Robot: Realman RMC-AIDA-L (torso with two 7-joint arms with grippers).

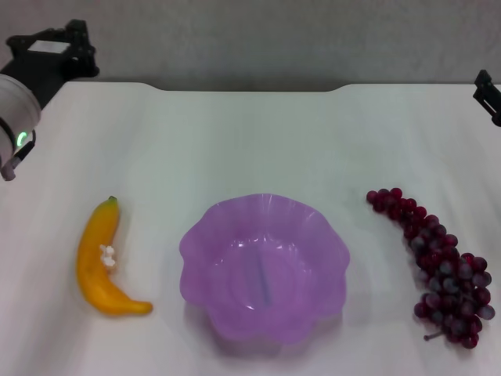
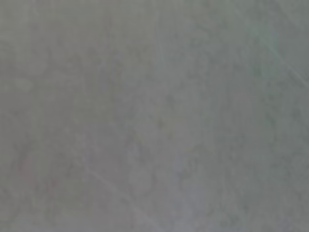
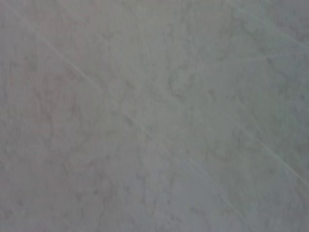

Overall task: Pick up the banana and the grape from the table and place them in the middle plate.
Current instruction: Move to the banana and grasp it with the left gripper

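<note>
Head view shows the white table (image 1: 258, 133) filling most of the scene, its notched back edge meeting a grey wall. On it, near the front and in the middle, sits the middle plate (image 1: 196, 251), a translucent purple dish with a wavy rim, holding nothing. Well to its right lies the grape (image 1: 438, 266), a long dark red-purple bunch running from back-left to front-right, apart from the plate. Well to the plate's left lies the banana (image 1: 98, 262), orange-yellow, its greenish stem tip pointing toward the back and a small white mark on its side; it too is clear of the plate. The left gripper (image 1: 55, 55) is at the far left back corner, above the table's edge, away from the fruit; whether its jaws are open I cannot tell. The right gripper (image 1: 487, 95) barely shows at the right edge, its jaws likewise impossible to judge. Both wrist views show only a blank grey surface.
</note>
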